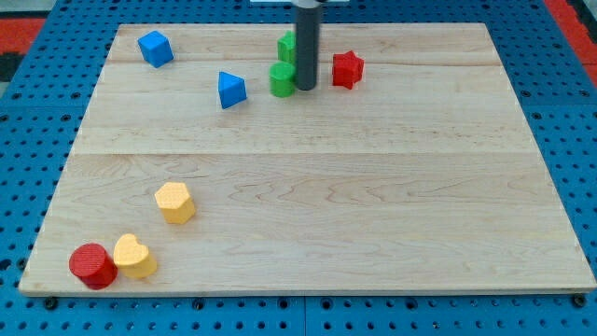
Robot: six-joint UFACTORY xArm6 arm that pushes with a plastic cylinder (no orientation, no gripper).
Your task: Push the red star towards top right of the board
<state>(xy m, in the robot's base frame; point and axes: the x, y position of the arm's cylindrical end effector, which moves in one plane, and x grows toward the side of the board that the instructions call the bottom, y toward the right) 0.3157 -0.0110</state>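
Note:
The red star (347,69) lies near the view's top, a little right of centre, on the wooden board (373,205). My tip (306,89) is at the end of the dark rod that comes down from the view's top. It stands just left of the red star, with a small gap between them. A green round block (282,79) touches the rod on its left side. A second green block (287,47) sits behind it, partly hidden by the rod.
A blue triangular block (230,90) lies left of the green blocks. A blue cube (155,48) sits at the top left. A yellow block (174,203), a yellow heart (135,257) and a red cylinder (92,266) lie at the bottom left.

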